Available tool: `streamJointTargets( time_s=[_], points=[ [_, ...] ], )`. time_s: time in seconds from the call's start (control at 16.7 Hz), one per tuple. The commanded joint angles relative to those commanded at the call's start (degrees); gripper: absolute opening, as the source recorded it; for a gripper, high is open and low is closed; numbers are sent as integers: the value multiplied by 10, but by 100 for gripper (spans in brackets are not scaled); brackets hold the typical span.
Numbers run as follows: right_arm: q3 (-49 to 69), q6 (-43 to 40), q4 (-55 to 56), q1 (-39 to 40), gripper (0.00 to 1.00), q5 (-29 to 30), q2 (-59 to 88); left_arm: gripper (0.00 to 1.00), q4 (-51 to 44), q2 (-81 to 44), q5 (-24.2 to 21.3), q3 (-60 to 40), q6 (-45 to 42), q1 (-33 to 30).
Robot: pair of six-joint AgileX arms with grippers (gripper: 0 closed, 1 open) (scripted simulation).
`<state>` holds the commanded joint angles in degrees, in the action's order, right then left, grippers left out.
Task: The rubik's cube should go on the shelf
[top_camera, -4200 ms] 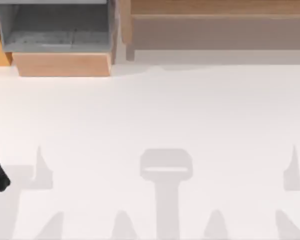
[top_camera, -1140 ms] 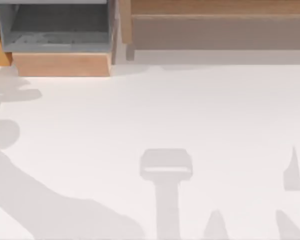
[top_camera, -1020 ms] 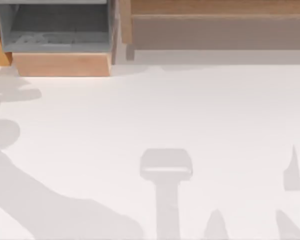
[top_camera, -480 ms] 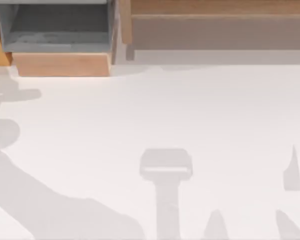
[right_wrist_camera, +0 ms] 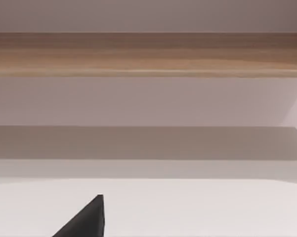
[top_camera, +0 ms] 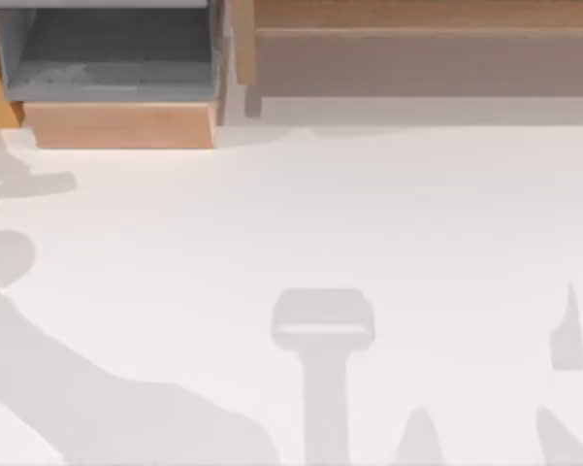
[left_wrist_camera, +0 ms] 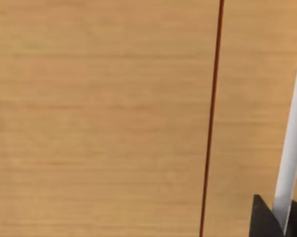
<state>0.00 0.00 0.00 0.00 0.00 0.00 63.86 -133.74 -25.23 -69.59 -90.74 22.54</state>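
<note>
Since four seconds ago my left arm's broad shadow has spread across the lower left of the table (top_camera: 388,223). Its gripper (left_wrist_camera: 279,222) faces a wooden panel (left_wrist_camera: 99,118); grip unreadable. I can't locate the rubik's cube; the shelf (top_camera: 417,15) sits upper right.

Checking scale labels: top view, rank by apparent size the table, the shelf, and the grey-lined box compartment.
1. Table, by far the largest.
2. Shelf, a long band along the far edge, cut off by the frame.
3. Grey-lined box compartment, also cropped, so its place against the shelf is only as seen.
</note>
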Motion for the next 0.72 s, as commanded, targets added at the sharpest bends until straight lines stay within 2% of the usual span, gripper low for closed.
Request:
streamJointTargets(
  time_s=[0.3, 0.72],
  points=[
    [0, 0, 0, 0, 100, 0, 0, 0, 0, 1, -1, 10, 1, 6],
    [0, 0, 0, 0, 100, 0, 0, 0, 70, 61, -35, 145, 2, 38]
  ],
)
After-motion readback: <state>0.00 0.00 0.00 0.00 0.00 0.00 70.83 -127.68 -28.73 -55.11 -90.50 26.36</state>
